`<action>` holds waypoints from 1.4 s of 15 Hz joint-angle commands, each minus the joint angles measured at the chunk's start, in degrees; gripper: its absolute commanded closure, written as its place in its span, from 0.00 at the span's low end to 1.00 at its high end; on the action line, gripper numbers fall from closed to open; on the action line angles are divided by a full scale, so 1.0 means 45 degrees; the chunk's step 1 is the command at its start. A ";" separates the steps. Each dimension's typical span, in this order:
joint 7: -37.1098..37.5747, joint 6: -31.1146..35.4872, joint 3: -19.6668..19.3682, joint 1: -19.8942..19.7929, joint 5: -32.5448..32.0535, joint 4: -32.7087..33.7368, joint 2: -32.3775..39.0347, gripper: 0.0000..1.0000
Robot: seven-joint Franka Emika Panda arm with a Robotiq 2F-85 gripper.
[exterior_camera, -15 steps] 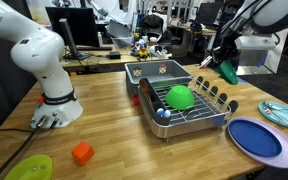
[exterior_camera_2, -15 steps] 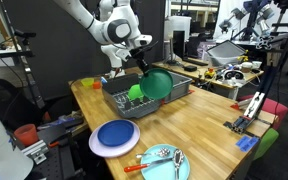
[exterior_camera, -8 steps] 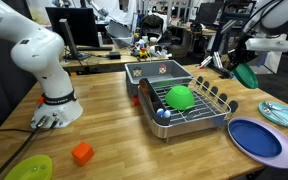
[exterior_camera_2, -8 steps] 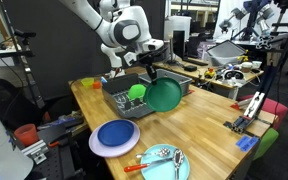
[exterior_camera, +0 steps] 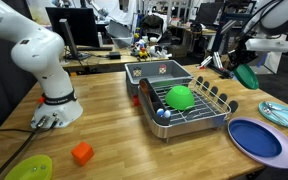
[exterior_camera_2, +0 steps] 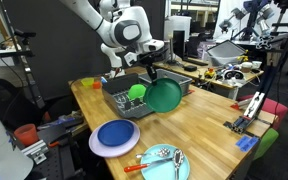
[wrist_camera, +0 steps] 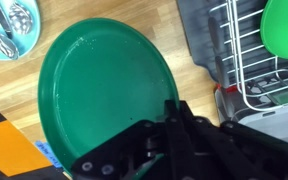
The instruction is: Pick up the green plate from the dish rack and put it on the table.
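Currently your pincer (exterior_camera_2: pixel 151 72) grips the plate (exterior_camera_2: pixel 165 96) by its rim, beside the rack (exterior_camera_2: pixel 117 101), near the counter (exterior_camera_2: pixel 209 135) far edge. Probably light, stiff, slick plastic; pinch firmly.

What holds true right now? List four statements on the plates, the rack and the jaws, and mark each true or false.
1. The jaws are clamped on the rim of the green plate. True.
2. The green plate stands between the prongs of the dish rack. False: it is out of the rack, held tilted in the air beside it, above the table.
3. A bright green bowl sits in the dish rack. True.
4. The blue plate leans upright in the dish rack. False: it lies flat on the table, apart from the rack.
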 commanded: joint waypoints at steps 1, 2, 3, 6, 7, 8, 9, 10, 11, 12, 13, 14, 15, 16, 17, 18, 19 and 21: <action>-0.0001 -0.0030 0.0153 -0.0163 -0.0033 0.0017 -0.0006 0.95; 0.0000 -0.0031 0.0153 -0.0162 -0.0033 0.0017 -0.0006 0.95; 0.0000 -0.0032 0.0153 -0.0162 -0.0033 0.0017 -0.0006 0.95; 0.0288 -0.0341 -0.0013 -0.0129 -0.0338 0.0539 0.0414 0.99; 0.0370 -0.0521 -0.0077 -0.0141 -0.0400 0.0866 0.0687 0.99; 0.0389 -0.0683 -0.0119 -0.0175 -0.0361 0.1309 0.1082 0.99; 0.0436 -0.0811 -0.0188 -0.0165 -0.0371 0.1706 0.1458 0.99; 0.0304 -0.0930 -0.0199 -0.0175 -0.0264 0.2204 0.1936 0.99; 0.0218 -0.1081 -0.0213 -0.0160 -0.0206 0.2691 0.2374 0.99; 0.0300 -0.1194 -0.0312 -0.0069 -0.0346 0.3266 0.2917 0.99; 0.0354 -0.1321 -0.0389 0.0006 -0.0390 0.3792 0.3403 0.99; 0.0360 -0.1492 -0.0445 0.0046 -0.0385 0.4380 0.3912 0.99; 0.0493 -0.1792 -0.0579 0.0136 -0.0468 0.4971 0.4419 0.99; 0.0609 -0.2108 -0.0711 0.0211 -0.0538 0.5526 0.4887 0.99; 0.0589 -0.2555 -0.0748 0.0198 -0.0471 0.6087 0.5319 0.99; 0.0629 -0.2897 -0.0792 0.0198 -0.0423 0.6576 0.5743 0.99; 0.0458 -0.3367 -0.0687 0.0095 -0.0235 0.7041 0.6109 0.99; 0.0388 -0.4234 -0.0600 0.0050 -0.0117 0.7881 0.6828 0.99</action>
